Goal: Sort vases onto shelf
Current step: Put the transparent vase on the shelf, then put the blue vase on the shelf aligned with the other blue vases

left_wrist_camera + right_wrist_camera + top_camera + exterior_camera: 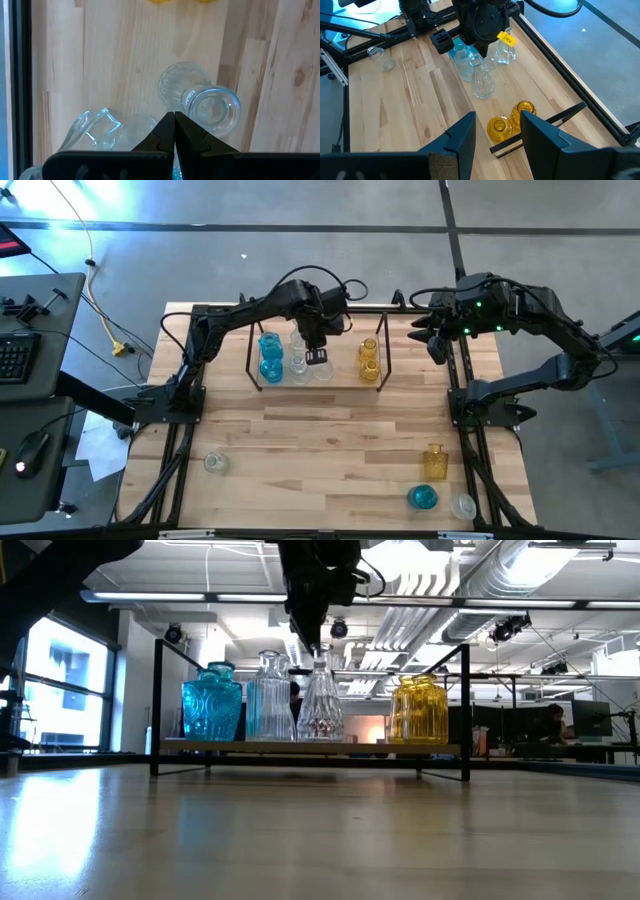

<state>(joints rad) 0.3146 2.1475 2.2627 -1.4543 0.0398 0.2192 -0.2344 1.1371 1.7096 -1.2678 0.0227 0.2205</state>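
Hanging over the shelf point(316, 376), the left hand point(317, 358) points down with its two fingers point(172, 135) pressed together and nothing between them. It sits just above a clear vase point(321, 702) with a wide foot and a thin neck. From the low view, the fingertips are right at the top of that vase, but I cannot tell if they touch it.

On the shelf, from one end to the other, stand a blue vase point(211, 702), a clear bottle point(269, 698), the clear vase and a yellow vase point(418, 708). The first three stand close side by side. The yellow one stands apart, near the far end. From above, a second blue vase point(268, 345) and a second yellow vase point(368, 349) show behind them.

The right hand point(436, 332) waits off to the side of the shelf, near the worktop point(330, 440) edge. Its fingers point(462, 137) are spread apart and hold nothing.

More vases are not on the shelf. A yellow bottle point(435, 461), a blue round vase point(423, 497) and a small clear vase point(463, 506) sit near the front right corner of the worktop. One clear jar point(215, 463) sits alone near the front left
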